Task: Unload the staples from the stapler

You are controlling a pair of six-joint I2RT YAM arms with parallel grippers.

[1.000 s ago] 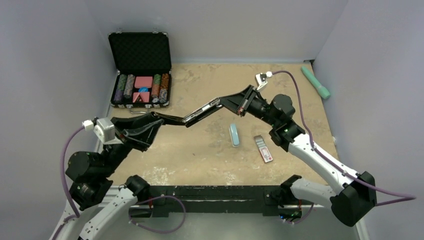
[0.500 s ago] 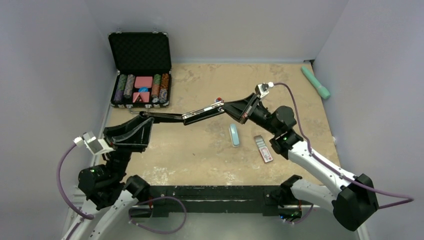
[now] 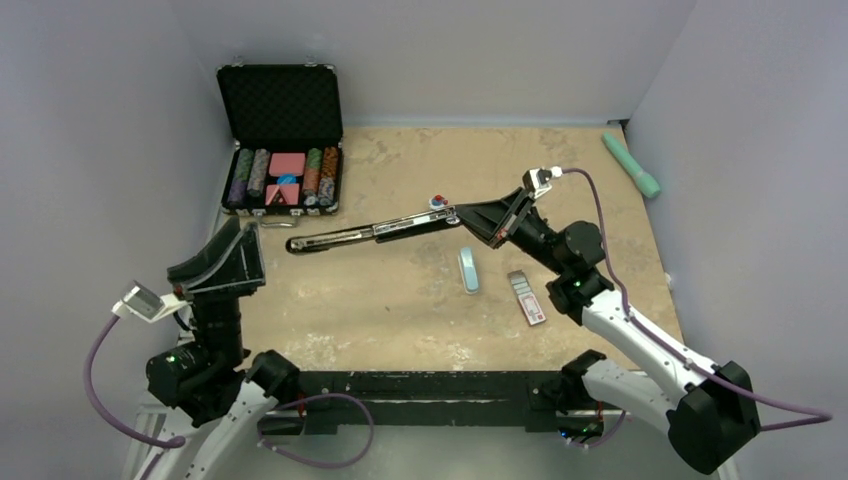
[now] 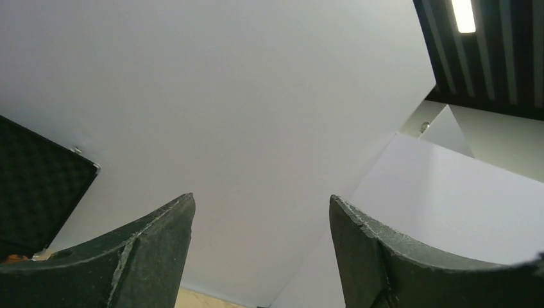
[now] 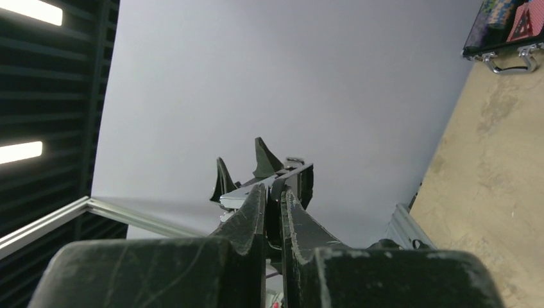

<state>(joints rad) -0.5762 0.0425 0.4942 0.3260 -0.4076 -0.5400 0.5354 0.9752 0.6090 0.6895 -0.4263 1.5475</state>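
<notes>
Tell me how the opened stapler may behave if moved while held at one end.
The stapler, spread open in one long line, is gripped only at its end by the right gripper, so it may swing or fold at the hinge. The grip looks narrow on a smooth black body, so it could twist. The left gripper stands open, apart, giving no support.

Setting: robotics lab test cell. Evidence: plain pale partition walls (image 3: 90,150) boxing in a worn tan tabletop (image 3: 400,300); black mounting rail (image 3: 430,385) bearing two cabled robot arms (image 3: 640,335); ceiling strip lights (image 4: 463,16) on dark slats.
</notes>
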